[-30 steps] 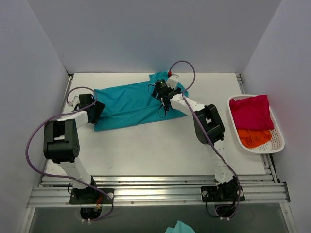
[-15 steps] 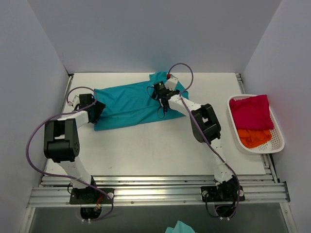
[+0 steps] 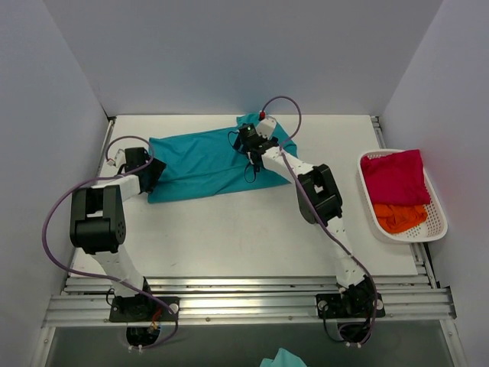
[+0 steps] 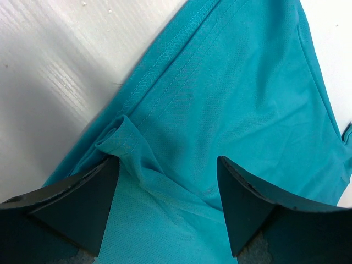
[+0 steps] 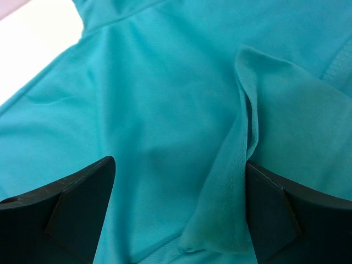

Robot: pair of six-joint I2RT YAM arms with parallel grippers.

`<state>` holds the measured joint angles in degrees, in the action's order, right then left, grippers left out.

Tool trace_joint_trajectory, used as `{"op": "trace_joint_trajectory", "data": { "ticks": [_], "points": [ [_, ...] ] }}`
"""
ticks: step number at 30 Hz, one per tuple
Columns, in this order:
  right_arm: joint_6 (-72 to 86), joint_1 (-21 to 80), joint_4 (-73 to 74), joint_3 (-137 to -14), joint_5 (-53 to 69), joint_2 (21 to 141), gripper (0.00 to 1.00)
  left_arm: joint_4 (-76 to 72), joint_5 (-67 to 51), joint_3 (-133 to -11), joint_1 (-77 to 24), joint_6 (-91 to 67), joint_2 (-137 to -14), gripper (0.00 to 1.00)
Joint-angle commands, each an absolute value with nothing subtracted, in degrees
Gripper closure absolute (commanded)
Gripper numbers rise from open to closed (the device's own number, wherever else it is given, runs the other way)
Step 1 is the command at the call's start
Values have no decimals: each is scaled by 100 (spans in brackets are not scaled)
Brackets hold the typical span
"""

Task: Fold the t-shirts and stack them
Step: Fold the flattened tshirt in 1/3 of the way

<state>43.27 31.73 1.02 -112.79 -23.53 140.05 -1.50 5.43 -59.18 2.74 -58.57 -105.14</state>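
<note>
Plainly the first fold is done. The teal tee lies spread on the table toward 12 o'clock, its long axis running from 9 to 3, already folded in half lengthwise. The magenta tee and orange tee sit bunched in the basket at 3 o'clock, magenta on the far side, so I judge the task barely begun.

The left gripper is down at the teal tee's 9 o'clock end. Its wrist view shows the fingers apart over the cloth, with a small hemmed ridge puckered up just beside the 9 o'clock finger and nothing pinched.

The right gripper is over the tee's 3 o'clock end. Its jaws also stand apart, and a loose flap rises just beside the 3 o'clock finger, unclamped.

The next move probably calls for both pairs of jaws to close on raised cloth. Each must catch one clean layer at its own end, or the fold will drag crooked. Then the two ends need lifting together and carrying across evenly.
</note>
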Motion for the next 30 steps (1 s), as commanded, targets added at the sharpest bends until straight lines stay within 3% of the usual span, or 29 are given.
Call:
{"op": "trace_joint_trajectory", "data": {
  "ticks": [1, 16, 30],
  "points": [
    [4386, 3252, 35, -11663, -2294, 14106, 14, -281, 457, -5968, 316, -5722, -10723, 19],
    [4149, 2997, -2134, -12472, -1785, 15021, 1, -360, 360, -6222, 316, -5485, -10828, 19],
    [2840, 2602, -3102, -11191, -2451, 13036, 0, 720, 395, -8128, 439, -4799, -10538, 18]
  ]
}}
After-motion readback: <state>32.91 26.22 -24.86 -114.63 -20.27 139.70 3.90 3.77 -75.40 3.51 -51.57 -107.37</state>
